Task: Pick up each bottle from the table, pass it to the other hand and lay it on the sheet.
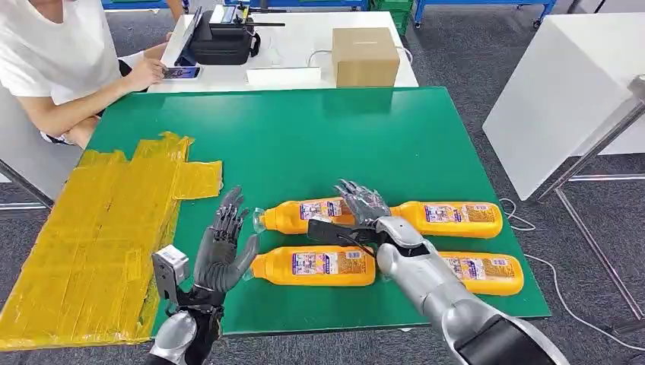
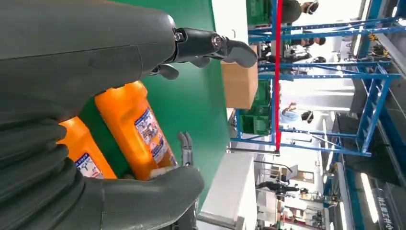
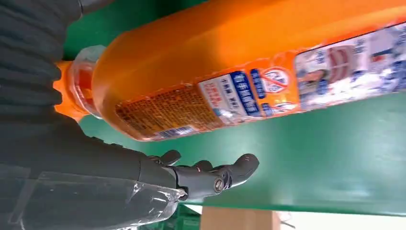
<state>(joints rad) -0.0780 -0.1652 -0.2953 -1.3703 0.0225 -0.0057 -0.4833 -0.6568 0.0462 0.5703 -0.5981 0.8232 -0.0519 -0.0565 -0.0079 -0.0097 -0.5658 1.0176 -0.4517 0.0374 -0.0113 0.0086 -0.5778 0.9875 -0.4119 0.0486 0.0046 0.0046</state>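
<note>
Green desk [image 1: 304,144] takes up most of the head view. Yellow sheet [image 1: 99,228], taped strips, covers the left side and hangs over the desk's left edge; prob. placed there so the left arm can drop bottles w/o a long reach.

Four orange bottles lie on their sides in the lower centre-right, two rows, caps pointing left twd the sheet: upper-left bottle [image 1: 304,214], upper-right bottle [image 1: 449,218], lower-left bottle [image 1: 313,265], lower-right bottle [image 1: 487,272]. Blue-white labels mid-body, clear caps. None on the sheet yet, so task looks barely begun.

Right robot hand [image 1: 363,205] sits over the upper row btwn the two bottles, fingers spread, gripping nothing; judging by pose, set for a pick.

Left robot hand [image 1: 224,243], lower left-centre, upright, fingers apart, empty, just beside the bottle caps; likely waiting for the hand-over.
</note>
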